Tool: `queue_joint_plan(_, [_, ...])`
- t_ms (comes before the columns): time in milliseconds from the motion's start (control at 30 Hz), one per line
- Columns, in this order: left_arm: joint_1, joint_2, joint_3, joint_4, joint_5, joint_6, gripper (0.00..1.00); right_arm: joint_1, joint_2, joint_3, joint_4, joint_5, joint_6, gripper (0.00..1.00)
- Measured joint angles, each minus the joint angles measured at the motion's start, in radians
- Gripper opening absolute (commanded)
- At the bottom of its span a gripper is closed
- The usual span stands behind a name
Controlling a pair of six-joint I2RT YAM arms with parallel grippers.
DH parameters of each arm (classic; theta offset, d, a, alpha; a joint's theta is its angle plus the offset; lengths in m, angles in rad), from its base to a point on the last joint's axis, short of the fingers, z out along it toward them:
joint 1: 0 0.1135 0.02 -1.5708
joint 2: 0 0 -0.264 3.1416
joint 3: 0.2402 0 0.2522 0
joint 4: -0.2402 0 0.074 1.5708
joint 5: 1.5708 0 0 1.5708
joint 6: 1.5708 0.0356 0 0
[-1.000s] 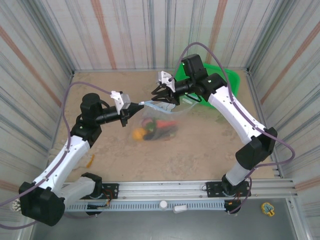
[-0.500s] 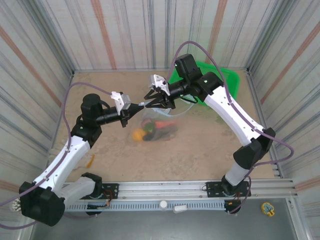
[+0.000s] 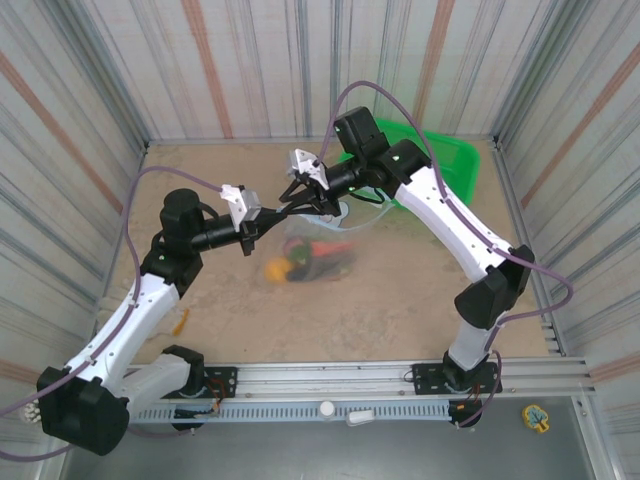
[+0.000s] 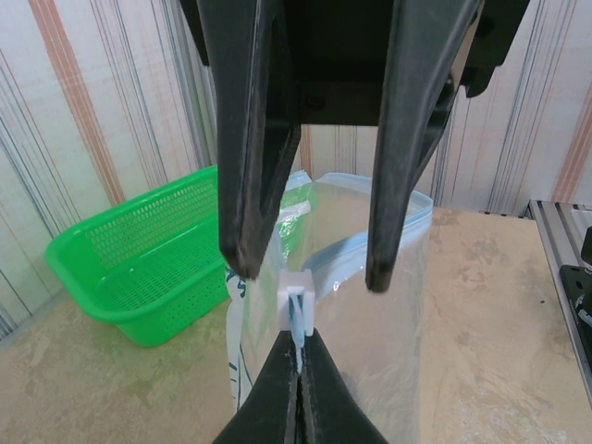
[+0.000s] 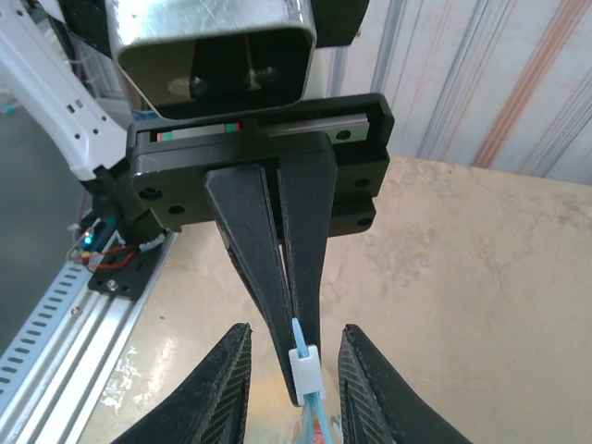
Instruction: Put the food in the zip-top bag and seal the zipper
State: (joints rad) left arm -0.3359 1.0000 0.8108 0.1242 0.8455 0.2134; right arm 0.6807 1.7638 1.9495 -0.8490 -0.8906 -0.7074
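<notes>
**Zipper run is about to begin.** Over the past second our right gripper [image 4: 310, 279] has travelled leftward along the top of the bag [image 3: 338, 228]. It now meets our left gripper [image 4: 298, 356] tip to tip above the worktop [image 3: 420, 290].

The left gripper is pinched tight on the end of the zipper [image 4: 347, 256], holding the bag's top edge up. The right gripper's jaws stand narrowly apart, one finger on either side of the white slider [image 4: 298, 298]. A gap shows on both sides, so we read it as straddling the slider rather than clamping it.

The slider now sits just beside the left fingertips. We judge from this that the zipper is still open along most or all of its length.

The food [image 3: 318, 258] lies heaped in the bottom of the bag, which rests on the worktop between the arms, near the green basket [image 3: 452, 160]. One small orange piece [image 3: 181, 321] lies on the worktop beside the left arm, well apart from the bag, and we cannot tell what it is. If it counts as food, the packing is not complete either.
</notes>
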Motion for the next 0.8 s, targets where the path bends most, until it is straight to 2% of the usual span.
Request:
queue_joint_plan(133, [0.000, 0.000, 0.000, 0.000, 0.000, 0.000, 0.00, 0.000, 0.007, 0.000, -0.010, 0.000, 0.000, 0.27])
queue_joint_plan(233, [0.000, 0.000, 0.000, 0.000, 0.000, 0.000, 0.00, 0.000, 0.010, 0.000, -0.013, 0.004, 0.002, 0.19])
queue_joint_plan(400, [0.000, 0.000, 0.000, 0.000, 0.000, 0.000, 0.00, 0.000, 0.016, 0.000, -0.013, 0.008, 0.012, 0.19])
queue_joint_plan(567, [0.000, 0.000, 0.000, 0.000, 0.000, 0.000, 0.00, 0.000, 0.019, 0.000, -0.012, 0.008, 0.019, 0.11])
queue_joint_plan(700, [0.000, 0.000, 0.000, 0.000, -0.001, 0.000, 0.00, 0.000, 0.020, 0.000, -0.011, 0.007, 0.021, 0.00])
queue_joint_plan(800, [0.000, 0.000, 0.000, 0.000, -0.005, 0.000, 0.00, 0.000, 0.020, 0.000, -0.010, 0.009, 0.021, 0.00])
